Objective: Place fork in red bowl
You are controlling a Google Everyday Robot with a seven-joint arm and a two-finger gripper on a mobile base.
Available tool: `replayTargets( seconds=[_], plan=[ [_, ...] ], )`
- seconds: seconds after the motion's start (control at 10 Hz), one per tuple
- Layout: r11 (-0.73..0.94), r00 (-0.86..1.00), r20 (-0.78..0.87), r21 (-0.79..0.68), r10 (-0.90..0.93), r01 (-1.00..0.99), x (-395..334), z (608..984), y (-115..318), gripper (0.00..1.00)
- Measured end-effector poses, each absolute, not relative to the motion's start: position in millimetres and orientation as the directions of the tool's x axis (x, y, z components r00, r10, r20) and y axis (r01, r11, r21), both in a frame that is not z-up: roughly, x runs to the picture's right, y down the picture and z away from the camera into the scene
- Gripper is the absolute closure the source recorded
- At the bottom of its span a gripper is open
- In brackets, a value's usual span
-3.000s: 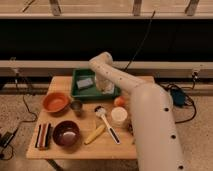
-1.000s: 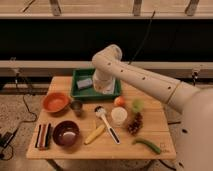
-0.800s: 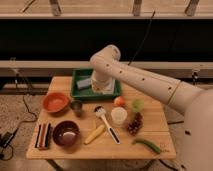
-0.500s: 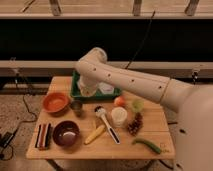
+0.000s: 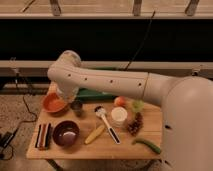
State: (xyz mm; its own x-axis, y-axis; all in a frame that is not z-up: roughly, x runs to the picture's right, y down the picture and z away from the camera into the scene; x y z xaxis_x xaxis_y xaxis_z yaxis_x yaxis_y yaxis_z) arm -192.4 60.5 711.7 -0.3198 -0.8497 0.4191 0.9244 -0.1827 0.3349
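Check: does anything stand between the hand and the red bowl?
Nothing visible does. The hand hangs at the red bowl's right edge; the metal cup stands beside the bowl, out of the path. The fork itself cannot be seen.

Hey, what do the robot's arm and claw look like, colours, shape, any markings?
The arm is a thick, smooth, cream-white tube with a rounded elbow and a row of small dark dots along its side. No cables or lettering show on it. The claw, at its end near the red bowl, looks pale too; finer details cannot be made out.
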Motion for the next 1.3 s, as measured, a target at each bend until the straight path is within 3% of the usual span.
replayTargets(
  seconds=[0.7, 1.3],
  plan=[
    [-0.298, -0.464, 0.382, 0.418, -0.799, 0.858, -235.4, 687.4, 83.3, 1.00],
    [-0.296, -0.478, 0.411, 0.432, -0.776, 0.852, -261.1, 719.1, 64.7, 1.00]
  ],
)
